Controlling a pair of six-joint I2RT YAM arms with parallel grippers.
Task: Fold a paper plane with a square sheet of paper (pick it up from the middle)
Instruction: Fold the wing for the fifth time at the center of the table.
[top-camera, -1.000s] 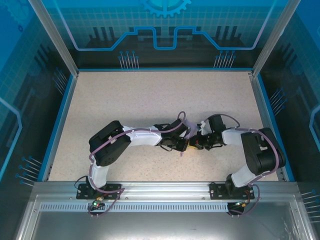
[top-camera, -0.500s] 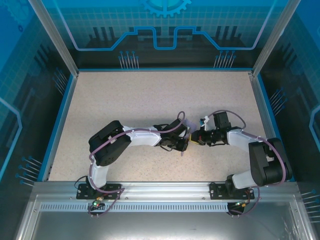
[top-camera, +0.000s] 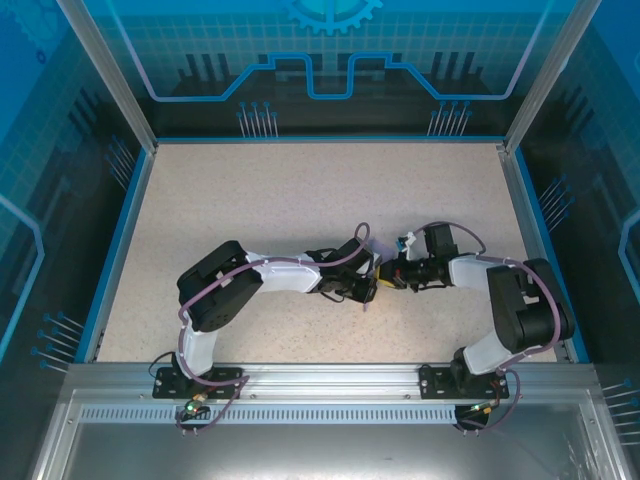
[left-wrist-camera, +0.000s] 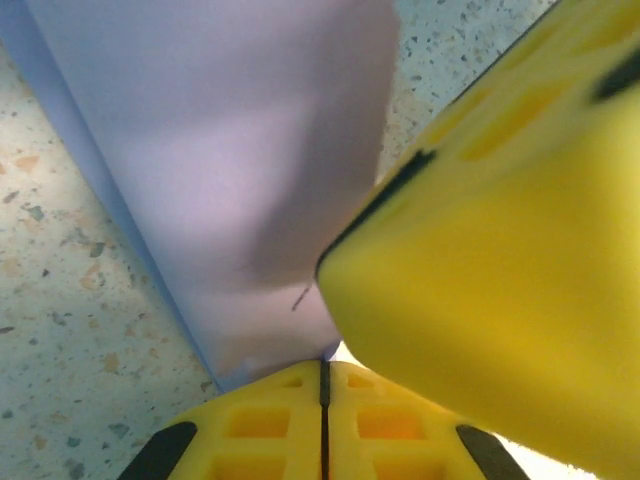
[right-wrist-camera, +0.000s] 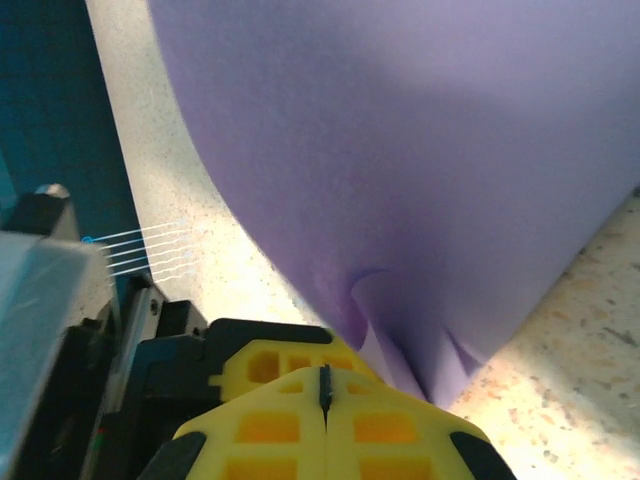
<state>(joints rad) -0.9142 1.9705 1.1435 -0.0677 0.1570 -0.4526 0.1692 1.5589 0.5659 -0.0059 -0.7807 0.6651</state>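
Top external view: a speckled beige surface sits inside blue printed walls with an aluminium frame. The left arm stretches from its base across toward the middle. The right arm doubles back from the right edge to meet it. The left fingers and the right fingers sit tip to tip just right of centre on the surface, so close that they look to be touching. From this height the two wrists cover nearly all of what lies between them.

Left wrist view: the left fingers are clenched, their yellow pads meeting along a thin dark seam. The square sheet of paper rises from their tips as a broad lavender panel with a darker folded edge down its left side, and its narrow lower end reaches the very tip of the seam. Whether that end is nipped between the pads cannot be told. One yellow pad of the right fingers crowds in from the right, lying against the sheet's right edge, with the surface behind.

Right wrist view: the right fingers are clenched in front of the square sheet of paper. Its lower end puckers into small wrinkles where it passes behind the right-hand pad. The sheet fans upward and outward from there, held off the surface.
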